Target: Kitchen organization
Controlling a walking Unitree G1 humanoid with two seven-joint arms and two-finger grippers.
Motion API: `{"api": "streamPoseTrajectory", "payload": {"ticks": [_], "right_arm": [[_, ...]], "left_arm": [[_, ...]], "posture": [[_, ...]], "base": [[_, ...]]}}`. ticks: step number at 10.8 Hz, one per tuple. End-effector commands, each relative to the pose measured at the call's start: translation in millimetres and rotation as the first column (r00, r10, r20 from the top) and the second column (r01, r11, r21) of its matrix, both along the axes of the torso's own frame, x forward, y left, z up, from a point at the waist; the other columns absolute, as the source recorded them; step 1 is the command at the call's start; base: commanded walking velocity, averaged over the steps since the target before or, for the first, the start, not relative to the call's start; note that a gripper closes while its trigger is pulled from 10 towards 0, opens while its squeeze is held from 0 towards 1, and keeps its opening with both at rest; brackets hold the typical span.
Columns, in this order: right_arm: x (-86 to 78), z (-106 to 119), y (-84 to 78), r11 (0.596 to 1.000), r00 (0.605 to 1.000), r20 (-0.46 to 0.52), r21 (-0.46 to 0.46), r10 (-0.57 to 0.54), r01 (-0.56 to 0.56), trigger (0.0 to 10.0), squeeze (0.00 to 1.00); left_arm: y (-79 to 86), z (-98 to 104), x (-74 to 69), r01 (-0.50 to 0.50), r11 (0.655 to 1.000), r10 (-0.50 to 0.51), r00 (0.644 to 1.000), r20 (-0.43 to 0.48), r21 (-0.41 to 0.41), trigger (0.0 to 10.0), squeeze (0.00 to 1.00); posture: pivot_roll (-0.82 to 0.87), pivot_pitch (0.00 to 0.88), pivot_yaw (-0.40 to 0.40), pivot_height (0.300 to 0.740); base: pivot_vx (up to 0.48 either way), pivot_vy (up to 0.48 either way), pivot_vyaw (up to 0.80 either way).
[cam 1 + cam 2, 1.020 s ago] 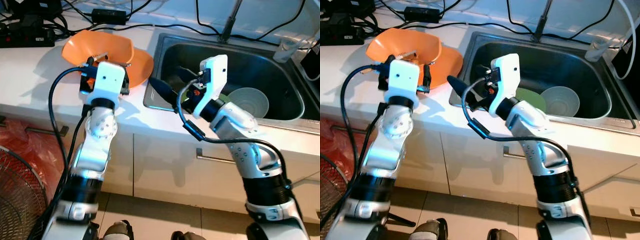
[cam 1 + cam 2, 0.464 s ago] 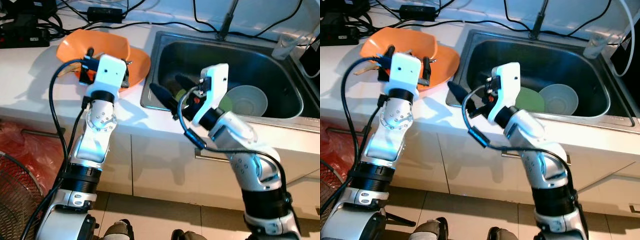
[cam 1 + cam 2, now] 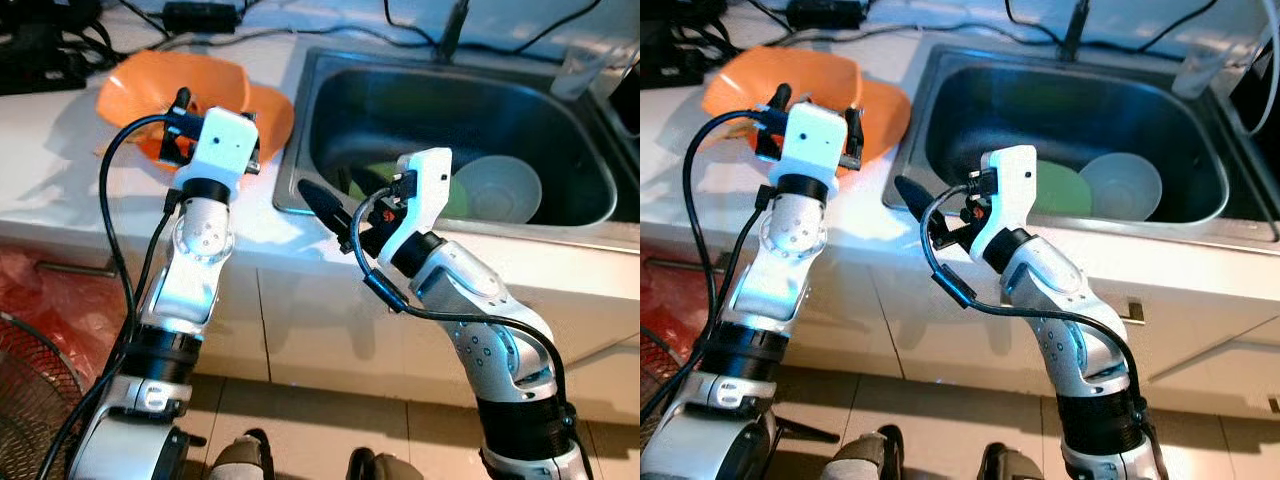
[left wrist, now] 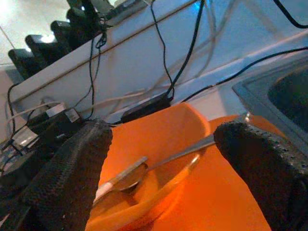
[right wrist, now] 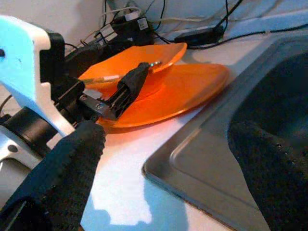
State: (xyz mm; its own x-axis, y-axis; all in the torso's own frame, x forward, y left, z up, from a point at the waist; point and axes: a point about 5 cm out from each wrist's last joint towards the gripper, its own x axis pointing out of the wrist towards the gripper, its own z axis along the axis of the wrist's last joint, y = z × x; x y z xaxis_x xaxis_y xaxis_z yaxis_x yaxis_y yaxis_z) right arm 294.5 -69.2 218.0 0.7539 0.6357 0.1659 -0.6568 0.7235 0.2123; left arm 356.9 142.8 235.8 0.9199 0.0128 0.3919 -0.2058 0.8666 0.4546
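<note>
While both claws gape empty, left claw (image 4: 159, 159) half-hides orange bowl (image 4: 163, 144).

White countertop (image 3: 60, 170), steel sink (image 3: 330, 75), tiled floor (image 3: 330, 425) below.

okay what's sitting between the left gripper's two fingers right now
In the left wrist view, the open left gripper frames the orange bowl, with a metal spoon lying in it. The bowl rests on an orange plate. The fingers touch nothing.

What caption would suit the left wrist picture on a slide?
Open left gripper poised over an orange bowl holding a spoon, cables strung along the wall behind.
</note>
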Motion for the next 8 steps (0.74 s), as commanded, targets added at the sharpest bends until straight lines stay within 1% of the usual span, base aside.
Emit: {"api": "streamPoseTrajectory", "payload": {"ticks": [1,3,5,6,8], "right_arm": [[-4.4,-1.1,-0.5,1.000,1.000,-0.006,0.002,-0.002,0.002,10.0,0.00],[-6.3,-1.3,2.2,1.000,1.000,-0.017,0.011,0.002,-0.001,10.0,0.00],[-8.3,-1.2,3.9,1.000,1.000,-0.024,0.017,0.002,-0.001,10.0,0.00],[-9.8,-1.1,5.3,1.000,1.000,-0.026,0.018,0.006,-0.006,10.0,0.00],[-10.6,-0.4,6.1,1.000,1.000,-0.026,0.015,0.015,-0.015,10.0,0.00]], "left_arm": [[-4.5,1.7,1.4,0.004,1.000,-0.004,1.000,0.014,0.011,10.0,0.00],[-0.7,2.0,7.5,-0.004,1.000,0.004,1.000,0.014,0.007,10.0,0.00],[7.5,3.6,17.2,-0.028,1.000,0.028,1.000,-0.002,0.016,10.0,0.00],[13.2,8.9,22.2,-0.048,0.999,0.047,0.999,0.009,0.018,10.0,0.00],[12.6,17.4,27.3,-0.028,0.999,0.028,0.999,0.023,0.017,10.0,0.00]], "posture": [[0.01,0.253,-0.036,0.740],[0.00,0.256,-0.035,0.740],[-0.01,0.258,-0.040,0.740],[-0.01,0.256,-0.044,0.740],[-0.02,0.252,-0.051,0.740]], "base": [[0.000,0.000,0.00],[0.000,0.000,0.00],[0.000,0.000,0.00],[0.000,0.000,0.00],[0.000,0.000,0.00]]}}
